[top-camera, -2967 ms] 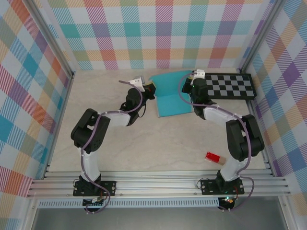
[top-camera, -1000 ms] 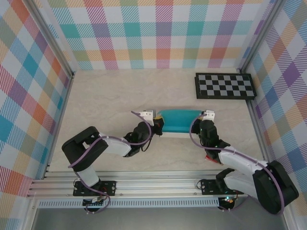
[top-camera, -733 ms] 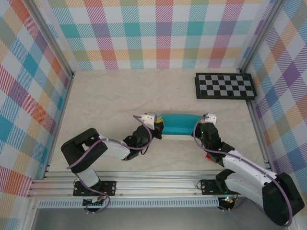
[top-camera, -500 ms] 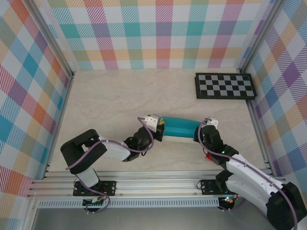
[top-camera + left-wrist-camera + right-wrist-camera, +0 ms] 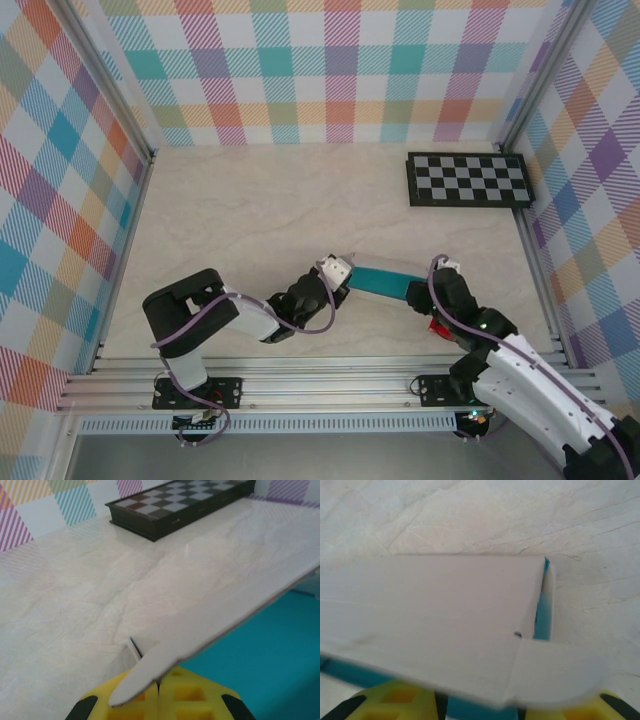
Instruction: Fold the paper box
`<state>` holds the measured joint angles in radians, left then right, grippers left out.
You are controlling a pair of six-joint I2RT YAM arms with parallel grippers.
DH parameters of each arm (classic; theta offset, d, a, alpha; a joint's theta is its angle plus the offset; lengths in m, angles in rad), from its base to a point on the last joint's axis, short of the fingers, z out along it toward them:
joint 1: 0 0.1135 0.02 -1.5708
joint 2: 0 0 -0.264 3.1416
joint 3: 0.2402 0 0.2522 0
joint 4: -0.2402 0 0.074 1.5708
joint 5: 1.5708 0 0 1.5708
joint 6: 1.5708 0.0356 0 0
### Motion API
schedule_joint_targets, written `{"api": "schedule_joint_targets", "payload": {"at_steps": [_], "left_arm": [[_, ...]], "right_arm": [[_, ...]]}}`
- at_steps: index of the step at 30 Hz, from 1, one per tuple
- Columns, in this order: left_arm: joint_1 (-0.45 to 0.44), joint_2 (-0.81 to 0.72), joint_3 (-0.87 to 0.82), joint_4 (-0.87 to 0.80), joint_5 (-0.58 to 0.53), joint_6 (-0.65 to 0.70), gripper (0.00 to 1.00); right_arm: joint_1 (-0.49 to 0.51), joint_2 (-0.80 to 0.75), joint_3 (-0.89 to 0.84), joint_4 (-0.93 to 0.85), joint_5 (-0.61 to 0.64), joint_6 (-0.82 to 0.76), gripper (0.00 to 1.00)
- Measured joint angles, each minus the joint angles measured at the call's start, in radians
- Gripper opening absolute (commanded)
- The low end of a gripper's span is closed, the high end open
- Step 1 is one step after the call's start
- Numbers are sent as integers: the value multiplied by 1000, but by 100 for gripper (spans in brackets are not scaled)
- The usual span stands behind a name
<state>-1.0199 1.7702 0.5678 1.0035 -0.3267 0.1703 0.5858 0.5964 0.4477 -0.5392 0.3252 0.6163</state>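
While the checkerboard [image 5: 468, 179] lies flat, the paper box [image 5: 385, 283] hangs well nearer than it. My left gripper [image 5: 159, 697] pinches its white tab tight; my right gripper [image 5: 479, 707] stands parted, the card's other end across it.

Counting from the middle of the table [image 5: 250, 200], I have one paper box [image 5: 385, 283] just off centre toward 4 o'clock. I have one checkerboard [image 5: 468, 180] at 2 o'clock and one red block [image 5: 440, 325] farther out at 4 o'clock. I count two arms: the left arm [image 5: 200, 310] at 8 o'clock and the right arm [image 5: 530, 385] at 5 o'clock.
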Motion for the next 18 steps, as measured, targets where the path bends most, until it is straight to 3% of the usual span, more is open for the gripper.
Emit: {"api": "schedule_joint_targets", "payload": {"at_steps": [10, 18], "left_arm": [[-1, 72, -1, -6, -8, 74, 0], [-1, 92, -1, -6, -7, 85, 0]], "right_arm": [[0, -66, 245, -296, 18, -3, 41], [0, 195, 357, -237, 0, -74, 25]]}}
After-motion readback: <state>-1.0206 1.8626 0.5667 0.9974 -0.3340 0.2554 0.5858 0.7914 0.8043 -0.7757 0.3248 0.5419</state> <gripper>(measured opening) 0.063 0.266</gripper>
